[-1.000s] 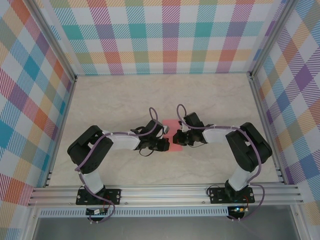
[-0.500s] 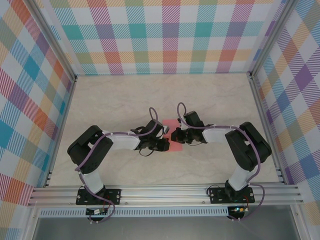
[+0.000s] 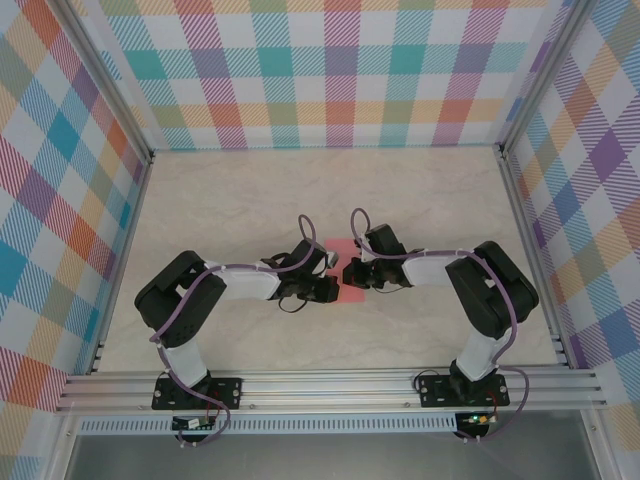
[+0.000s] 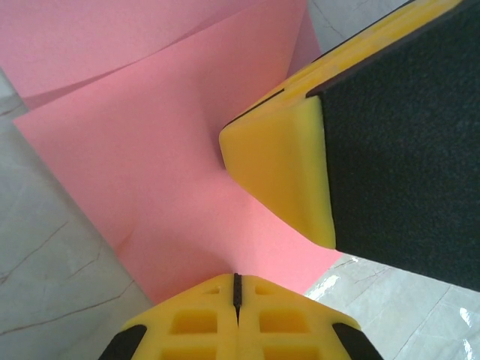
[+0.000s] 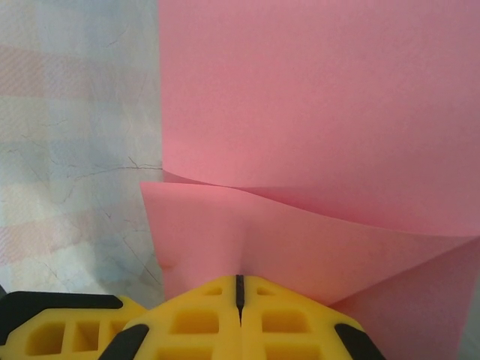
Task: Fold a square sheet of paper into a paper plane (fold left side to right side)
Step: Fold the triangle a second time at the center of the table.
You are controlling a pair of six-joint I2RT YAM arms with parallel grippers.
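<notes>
Square sheet of paper (image 3: 346,291) lies in the middle of the surface (image 3: 250,200), between the two tools. It is partly folded: one layer bows up over another and is not creased flat.

Left tool (image 4: 236,289): pads pressed together, tips on the pink.

Right tool (image 5: 238,283): likewise closed, tips at a raised flap. Cannot tell if either pinches a layer.

Risks:
- Thin paper may skid under a sideways press, skewing the crease.
- Tools pulling apart could tear or wrinkle it.
- Bowed layer may spring open.
</notes>
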